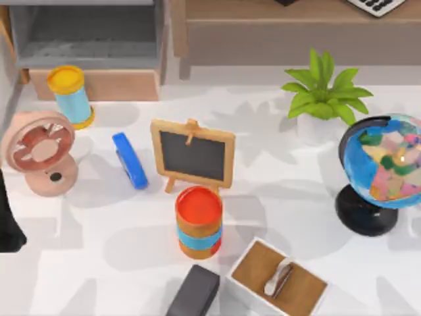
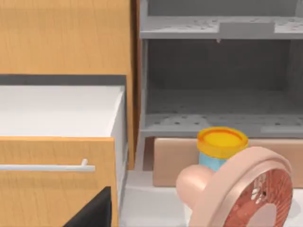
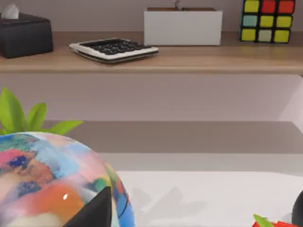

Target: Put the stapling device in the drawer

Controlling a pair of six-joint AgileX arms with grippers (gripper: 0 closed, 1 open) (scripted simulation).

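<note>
Landmark: stapler (image 1: 129, 160), lying flat on the white table (image 1: 276, 197).

- Just right of it: chalkboard (image 1: 193, 153), upright; narrow gap between.
- Left of it: pink fan (image 1: 39, 153); bare strip of table between.
- Behind-left: yellow-lidded canister (image 1: 72, 95), standing directly before the tan base of the grey shelf unit.
- Front-right: orange canister (image 1: 198, 220).
- Bare table in front of the stapler and from above.
- Drawer interior unobstructed.

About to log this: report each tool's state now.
Left tool: cannot be told.
Right tool: cannot be told.
Stapler lies on the table, unheld.
</note>
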